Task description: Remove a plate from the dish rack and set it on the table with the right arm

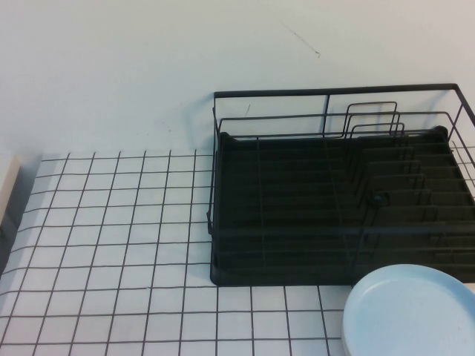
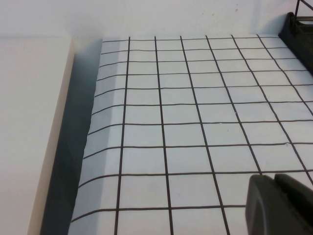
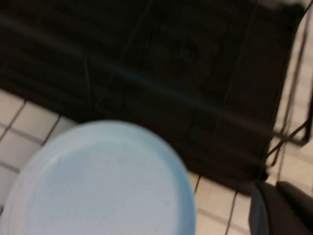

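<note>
Light-blue plate out of the dish rack, at its front right corner

The plate (image 1: 410,311) sits over the gridded counter (image 1: 111,245), just in front of the dish rack (image 1: 334,215); the right end effector (image 3: 283,210) is beside it, the left end effector (image 2: 279,203) over bare counter well left of the rack; cannot tell either grip
</note>
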